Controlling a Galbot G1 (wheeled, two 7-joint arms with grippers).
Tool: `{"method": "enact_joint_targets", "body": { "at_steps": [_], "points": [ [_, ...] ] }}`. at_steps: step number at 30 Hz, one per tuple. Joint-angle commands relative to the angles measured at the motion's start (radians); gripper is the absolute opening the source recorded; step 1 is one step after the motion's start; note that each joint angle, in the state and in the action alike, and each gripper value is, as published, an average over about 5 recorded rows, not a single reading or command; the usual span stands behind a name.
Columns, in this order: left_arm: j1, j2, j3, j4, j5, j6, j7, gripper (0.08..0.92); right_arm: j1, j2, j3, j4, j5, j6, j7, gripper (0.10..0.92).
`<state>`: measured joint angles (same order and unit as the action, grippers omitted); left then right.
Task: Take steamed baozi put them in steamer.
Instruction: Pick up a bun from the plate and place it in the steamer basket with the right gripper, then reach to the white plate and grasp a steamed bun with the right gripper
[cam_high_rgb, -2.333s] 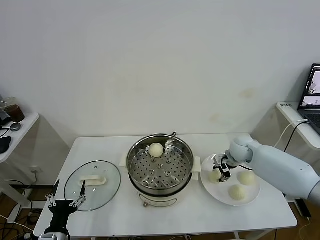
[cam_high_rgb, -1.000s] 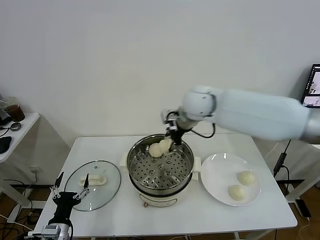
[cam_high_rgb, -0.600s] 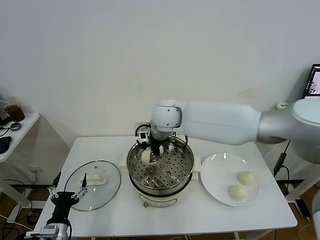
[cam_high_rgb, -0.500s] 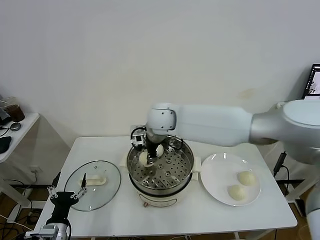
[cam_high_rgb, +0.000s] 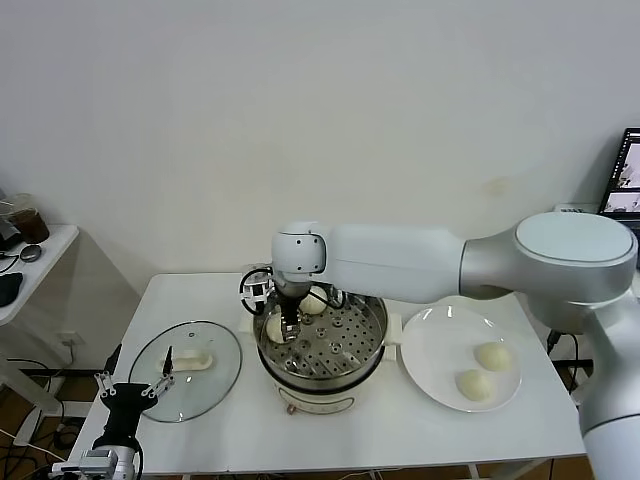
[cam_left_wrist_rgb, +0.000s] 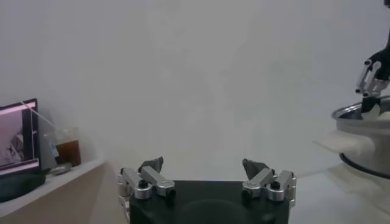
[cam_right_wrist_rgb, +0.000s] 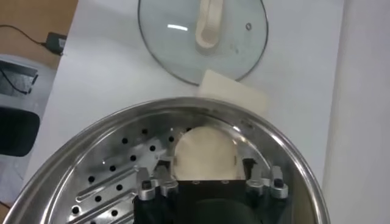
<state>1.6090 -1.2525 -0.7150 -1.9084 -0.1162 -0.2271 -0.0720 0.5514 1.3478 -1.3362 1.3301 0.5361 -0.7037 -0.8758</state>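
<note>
My right jaws (cam_high_rgb: 283, 328) have swung across from the plate (cam_high_rgb: 440, 375) and now reach down inside the steamer (cam_high_rgb: 322, 340), at its left side near the rim. A moment ago they were up at the far edge of the pot with the bun carried high; now the baozi (cam_right_wrist_rgb: 203, 156) sits low against the perforated tray (cam_right_wrist_rgb: 103, 176), between my fingers (cam_right_wrist_rgb: 153, 185), which stand on either side of it. I judge them opening, the bun just let go. One baozi already placed (cam_high_rgb: 314, 301) lies at the back of the tray, just beside my wrist. Two more baozi (cam_high_rgb: 492, 355) wait on the plate at the right of the counter (cam_high_rgb: 400, 440), where there were three before this trip.

So this is the second bun being set down, which puts me about halfway through. The glass lid (cam_high_rgb: 186, 370) lies flat to the left of the pot. My left jaws (cam_high_rgb: 127, 402) hang parked above the counter's front-left edge, spread wide and empty.
</note>
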Motion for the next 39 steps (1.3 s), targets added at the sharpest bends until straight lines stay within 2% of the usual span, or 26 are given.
{"method": "enact_joint_targets", "body": {
  "at_steps": [1,5,10,15,19,28,39],
  "points": [
    [-0.002,0.002,0.002,0.001,0.001,0.001,0.0,0.823,0.088,-0.119,0.0,0.086,-0.031,0.019,-0.109,0.818],
    [-0.009,0.008,0.006,0.002,0.002,0.002,0.001,0.823,0.185,-0.308,0.0,0.225,-0.068,0.067,-0.206,0.822],
    [-0.013,0.013,0.01,0.001,0.005,0.003,0.002,0.823,0.251,-0.591,-0.01,0.368,-0.207,0.198,-0.346,0.823],
    [-0.008,0.013,0.011,0.004,0.011,0.001,0.002,0.823,0.197,-0.836,0.013,0.406,-0.359,0.347,-0.422,0.823],
    [-0.003,0.01,0.012,0.007,0.02,-0.001,0.002,0.823,0.082,-0.947,0.062,0.413,-0.47,0.406,-0.427,0.823],
    [0.009,-0.007,0.009,-0.003,0.045,0.003,0.0,0.823,-0.428,-1.065,0.427,0.358,-0.647,0.458,-0.37,0.823],
    [0.027,-0.023,-0.005,-0.009,0.055,0.002,0.0,0.823,-0.734,-0.989,0.64,0.26,-0.715,0.479,-0.303,0.823]
  ]
}}
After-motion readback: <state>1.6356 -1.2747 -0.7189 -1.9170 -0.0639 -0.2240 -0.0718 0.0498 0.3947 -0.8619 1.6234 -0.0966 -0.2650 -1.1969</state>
